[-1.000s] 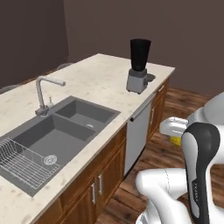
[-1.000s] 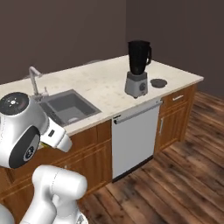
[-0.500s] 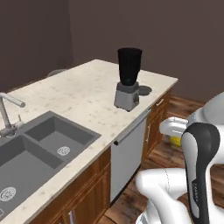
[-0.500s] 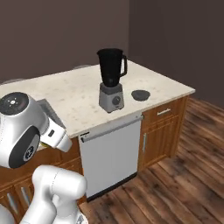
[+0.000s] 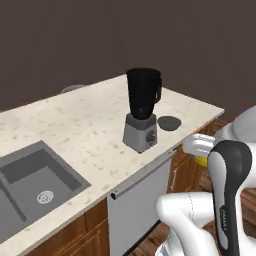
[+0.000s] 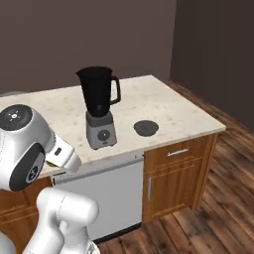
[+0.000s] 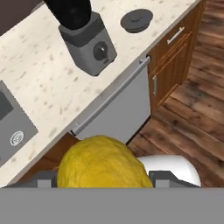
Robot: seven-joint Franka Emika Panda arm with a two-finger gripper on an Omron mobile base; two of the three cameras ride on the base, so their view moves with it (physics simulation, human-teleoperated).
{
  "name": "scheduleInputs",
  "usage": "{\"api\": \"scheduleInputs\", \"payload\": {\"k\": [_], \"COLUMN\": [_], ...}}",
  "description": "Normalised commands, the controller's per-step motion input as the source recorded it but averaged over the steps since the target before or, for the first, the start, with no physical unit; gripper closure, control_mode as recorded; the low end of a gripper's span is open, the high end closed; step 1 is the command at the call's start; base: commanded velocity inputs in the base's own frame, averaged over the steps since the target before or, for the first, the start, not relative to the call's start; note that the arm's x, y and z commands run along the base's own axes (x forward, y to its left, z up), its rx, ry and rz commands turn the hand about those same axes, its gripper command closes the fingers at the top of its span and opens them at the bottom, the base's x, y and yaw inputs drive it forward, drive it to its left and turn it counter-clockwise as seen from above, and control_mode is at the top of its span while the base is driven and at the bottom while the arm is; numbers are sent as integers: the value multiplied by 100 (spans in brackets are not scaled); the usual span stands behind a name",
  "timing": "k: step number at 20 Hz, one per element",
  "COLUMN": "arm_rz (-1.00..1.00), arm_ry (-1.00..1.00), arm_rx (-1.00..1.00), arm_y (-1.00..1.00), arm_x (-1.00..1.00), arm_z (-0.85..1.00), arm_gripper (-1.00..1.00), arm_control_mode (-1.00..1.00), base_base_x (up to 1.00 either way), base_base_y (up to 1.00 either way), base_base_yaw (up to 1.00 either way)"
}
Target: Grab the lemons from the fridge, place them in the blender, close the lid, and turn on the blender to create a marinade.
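The claw (image 7: 105,181) pinches a round yellow lemon (image 7: 103,162) low in front of the speckled table (image 5: 85,125), and the tall black blender jar (image 7: 70,12) stands up ahead, open on top.

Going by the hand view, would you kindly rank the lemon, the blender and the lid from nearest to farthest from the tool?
1. The lemon, held in the tool itself.
2. The blender, on the counter across the view.
3. The lid, flat on the counter beyond the blender, towards the counter's end.
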Motion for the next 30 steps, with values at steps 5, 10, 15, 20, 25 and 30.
{"api": "scheduleInputs", "payload": {"k": [5, 10, 15, 20, 25, 30], "arm_rz": [0, 0, 0, 0, 9, 12], "arm_ry": [0, 0, 0, 0, -10, -35], "arm_rx": [0, 0, 0, 0, 2, 4], "arm_y": [0, 0, 0, 0, -18, -40], "arm_x": [0, 0, 0, 0, 4, 53], "arm_z": [0, 0, 0, 0, 36, 100], "arm_gripper": [100, 100, 100, 100, 100, 100], "arm_control_mode": [100, 100, 100, 100, -100, -100], "base_base_x": [88, 54, 11, 34, 1, 0], "base_base_y": [-49, -19, -3, -47, -20, 0], "base_base_yaw": [45, 47, 52, 41, 18, 0]}}
